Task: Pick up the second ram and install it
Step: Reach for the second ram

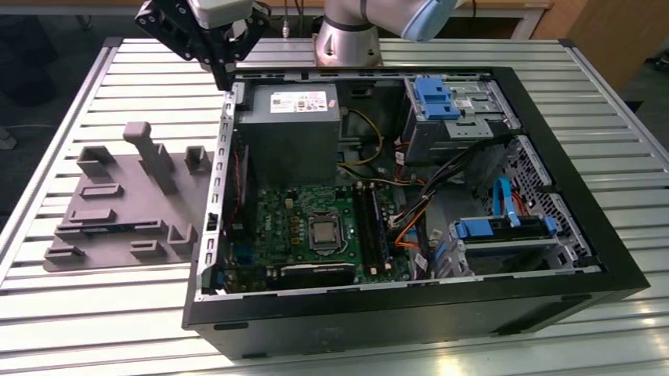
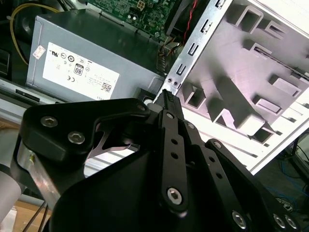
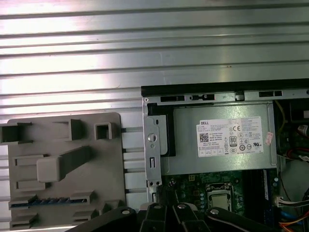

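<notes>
The second ram point(image 1: 111, 228) is a slim dark stick with blue-green marks. It lies in a slot near the front of the grey holder block point(image 1: 125, 188), left of the computer case in the exterior view. In the first wrist view the ram point(image 3: 48, 200) sits low in the same holder point(image 3: 63, 145). My gripper point(image 1: 222, 78) hangs above the case's back corner beside the power supply point(image 1: 287, 117), well away from the ram. Its black fingers point(image 2: 169, 125) meet at the tips with nothing between them. The motherboard's black slots point(image 1: 371, 227) lie inside the case.
The open computer case point(image 1: 585, 235) stands on a slatted metal table point(image 1: 84, 313). Inside it are the green motherboard point(image 1: 277, 223), orange and yellow cables point(image 1: 418, 211) and blue drive bays point(image 1: 502, 231). The case's metal wall point(image 1: 222, 172) stands between holder and board.
</notes>
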Action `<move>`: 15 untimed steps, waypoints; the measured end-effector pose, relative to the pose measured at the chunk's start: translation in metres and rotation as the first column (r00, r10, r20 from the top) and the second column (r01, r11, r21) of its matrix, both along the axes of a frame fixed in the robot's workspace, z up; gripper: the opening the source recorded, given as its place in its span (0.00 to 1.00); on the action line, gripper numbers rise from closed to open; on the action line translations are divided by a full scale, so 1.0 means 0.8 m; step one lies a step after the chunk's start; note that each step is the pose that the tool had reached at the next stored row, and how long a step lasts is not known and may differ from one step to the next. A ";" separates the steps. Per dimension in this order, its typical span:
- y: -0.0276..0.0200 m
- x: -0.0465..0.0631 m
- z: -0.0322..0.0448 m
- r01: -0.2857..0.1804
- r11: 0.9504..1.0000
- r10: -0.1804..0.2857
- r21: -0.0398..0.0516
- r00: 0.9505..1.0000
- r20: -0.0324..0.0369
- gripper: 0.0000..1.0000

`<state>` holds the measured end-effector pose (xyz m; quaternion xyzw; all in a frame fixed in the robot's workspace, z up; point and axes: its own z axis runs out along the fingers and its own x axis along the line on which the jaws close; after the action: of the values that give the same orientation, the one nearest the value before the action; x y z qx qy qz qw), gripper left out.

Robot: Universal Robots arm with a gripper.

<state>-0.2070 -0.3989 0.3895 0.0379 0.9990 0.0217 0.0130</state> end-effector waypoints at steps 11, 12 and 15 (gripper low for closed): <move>0.0000 -0.008 -0.0004 0.000 1.000 0.000 0.000 1.000 0.000 0.11; 0.0000 -0.008 -0.0004 0.000 1.000 0.000 0.000 1.000 0.000 0.11; 0.0000 -0.010 -0.0006 0.000 1.000 0.000 0.000 1.000 0.000 0.11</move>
<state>-0.2152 -0.3989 0.3891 0.0379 0.9990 0.0217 0.0131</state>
